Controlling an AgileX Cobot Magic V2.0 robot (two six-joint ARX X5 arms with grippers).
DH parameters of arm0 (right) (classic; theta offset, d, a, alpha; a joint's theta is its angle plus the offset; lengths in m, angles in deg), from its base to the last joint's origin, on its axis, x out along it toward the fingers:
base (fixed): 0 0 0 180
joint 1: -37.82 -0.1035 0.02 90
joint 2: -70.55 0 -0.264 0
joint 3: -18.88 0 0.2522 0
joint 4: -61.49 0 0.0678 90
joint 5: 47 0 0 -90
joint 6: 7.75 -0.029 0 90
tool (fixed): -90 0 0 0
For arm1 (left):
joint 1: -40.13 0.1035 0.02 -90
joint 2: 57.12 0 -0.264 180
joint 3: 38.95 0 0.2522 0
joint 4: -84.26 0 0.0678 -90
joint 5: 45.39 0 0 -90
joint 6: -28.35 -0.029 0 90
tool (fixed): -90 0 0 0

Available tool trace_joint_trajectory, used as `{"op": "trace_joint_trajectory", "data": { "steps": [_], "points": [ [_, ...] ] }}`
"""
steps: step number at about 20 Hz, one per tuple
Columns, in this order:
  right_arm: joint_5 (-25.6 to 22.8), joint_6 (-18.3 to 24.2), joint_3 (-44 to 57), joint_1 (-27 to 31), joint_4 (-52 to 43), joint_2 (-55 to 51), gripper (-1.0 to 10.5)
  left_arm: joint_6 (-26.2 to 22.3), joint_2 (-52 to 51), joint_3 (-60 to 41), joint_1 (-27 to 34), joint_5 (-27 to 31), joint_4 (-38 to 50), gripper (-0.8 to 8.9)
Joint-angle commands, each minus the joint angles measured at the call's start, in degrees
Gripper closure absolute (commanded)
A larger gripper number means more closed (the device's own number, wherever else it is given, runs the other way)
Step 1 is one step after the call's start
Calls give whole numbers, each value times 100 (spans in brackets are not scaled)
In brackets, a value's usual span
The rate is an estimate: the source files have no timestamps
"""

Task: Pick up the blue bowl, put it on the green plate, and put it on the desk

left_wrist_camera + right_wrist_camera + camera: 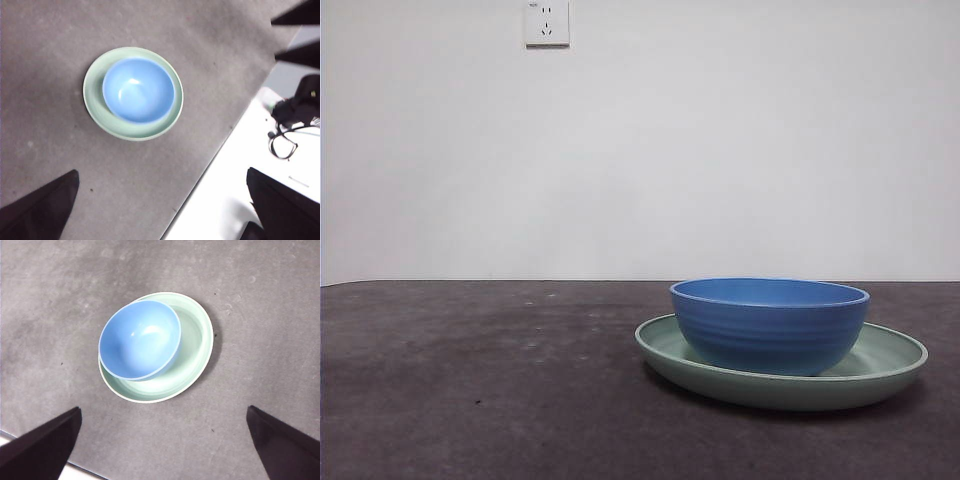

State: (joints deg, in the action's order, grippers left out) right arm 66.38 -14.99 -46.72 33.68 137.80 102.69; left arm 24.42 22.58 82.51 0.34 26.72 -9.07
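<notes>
You see the round, ridged blue bowl [770, 325] sitting upright in the wide, shiny pale-green plate [885, 375], well below both wide-open end effectors [160, 210] [162, 447].

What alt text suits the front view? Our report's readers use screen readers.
A blue bowl sits upright inside a wider green plate on a dark desk, right of centre. Behind is a plain white wall with a socket; no gripper appears.

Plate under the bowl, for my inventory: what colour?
Pale mint green, clearest in the right wrist view.
</notes>
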Motion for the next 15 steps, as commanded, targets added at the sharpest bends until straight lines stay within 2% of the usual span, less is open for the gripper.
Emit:
{"op": "trace_joint_trajectory", "data": {
  "steps": [1,6,9,12,15],
  "points": [
    [-4,61,-101,-17,-35,33,388,-188,-802,-1051,-33,9,678,188],
    [81,31,-101,-20,-31,33,388,-190,-2605,-3377,-28,15,1681,188],
    [129,20,-101,-20,74,39,388,219,-3442,-4411,-31,57,2076,188],
    [127,24,-101,-20,260,116,388,623,-4153,-5189,-31,299,2406,188],
    [175,20,-101,-20,487,267,388,726,-4621,-5480,-31,673,2481,188]
  ]
}}
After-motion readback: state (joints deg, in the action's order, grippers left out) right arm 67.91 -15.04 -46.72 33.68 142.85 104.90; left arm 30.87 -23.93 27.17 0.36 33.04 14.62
